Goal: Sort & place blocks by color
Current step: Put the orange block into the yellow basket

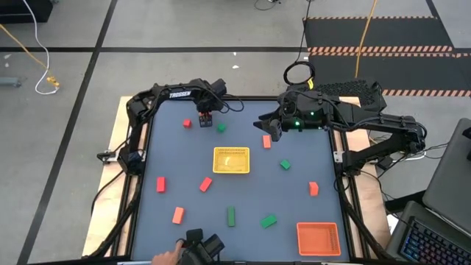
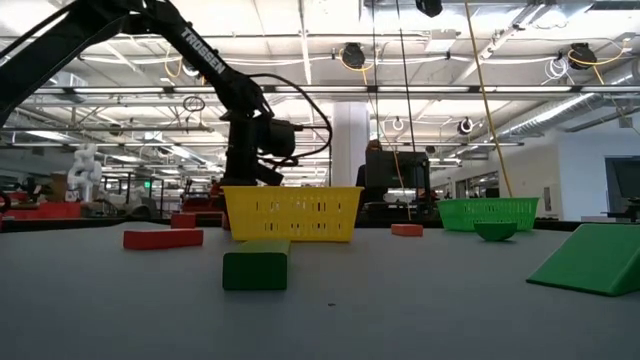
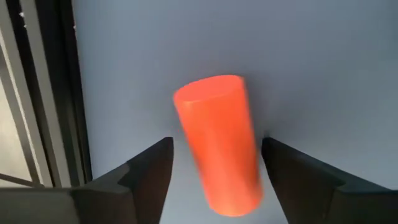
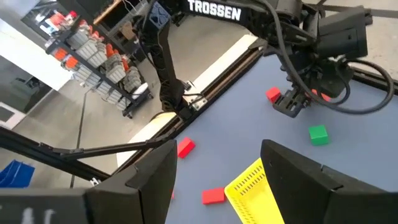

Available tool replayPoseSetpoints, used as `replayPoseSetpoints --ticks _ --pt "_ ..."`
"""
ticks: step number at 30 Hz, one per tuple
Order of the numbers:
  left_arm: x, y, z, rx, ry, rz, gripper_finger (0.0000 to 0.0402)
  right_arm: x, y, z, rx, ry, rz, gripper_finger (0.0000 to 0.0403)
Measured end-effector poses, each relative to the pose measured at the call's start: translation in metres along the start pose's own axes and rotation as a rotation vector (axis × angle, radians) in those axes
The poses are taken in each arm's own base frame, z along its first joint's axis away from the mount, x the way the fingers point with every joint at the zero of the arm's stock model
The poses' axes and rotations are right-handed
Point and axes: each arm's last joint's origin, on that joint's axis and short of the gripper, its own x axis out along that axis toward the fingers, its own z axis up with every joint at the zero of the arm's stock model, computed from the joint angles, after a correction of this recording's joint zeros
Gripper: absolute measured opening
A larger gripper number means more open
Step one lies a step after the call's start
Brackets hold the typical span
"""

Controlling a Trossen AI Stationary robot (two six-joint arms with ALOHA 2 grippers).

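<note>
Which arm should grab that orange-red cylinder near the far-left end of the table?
Left. The left gripper already hangs over the orange-red cylinder, open fingers on either side. The right gripper waits open farther right, above a red block.

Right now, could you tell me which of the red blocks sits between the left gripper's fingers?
The orange-red cylinder, lying between the open fingers of the left gripper near the table's far-left edge; every other red block lies clear of it.
</note>
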Motion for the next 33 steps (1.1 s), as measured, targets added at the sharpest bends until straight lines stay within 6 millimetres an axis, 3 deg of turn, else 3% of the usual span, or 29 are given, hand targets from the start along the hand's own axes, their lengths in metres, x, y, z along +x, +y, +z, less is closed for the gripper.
replayPoseSetpoints --ticks 5,10,18,26,29,33 --pt "0.001 -0.004 0.002 0.002 0.003 -0.004 0.0203 0.000 -0.001 -0.001 -0.001 0.008 -0.006 0.0228" --pt "0.001 -0.008 0.003 -0.020 0.010 -0.026 0.0133 0.000 -0.001 -0.001 -0.007 0.006 -0.007 0.0228" --pt "-0.023 -0.007 0.013 -0.093 0.041 -0.057 0.0131 0.000 -0.001 0.000 -0.060 0.003 -0.009 0.0228" --pt "-0.109 0.004 0.021 -0.228 -0.024 -0.164 0.0131 -0.001 -0.006 0.006 -0.118 -0.023 -0.022 0.0228" --pt "-0.148 -0.006 0.026 -0.277 -0.119 -0.269 0.0131 -0.008 -0.007 0.012 -0.142 -0.067 -0.016 0.0228" --pt "-0.192 -0.037 0.037 -0.256 -0.209 -0.321 0.0131 -0.029 -0.010 0.029 -0.160 -0.195 0.005 0.0228"
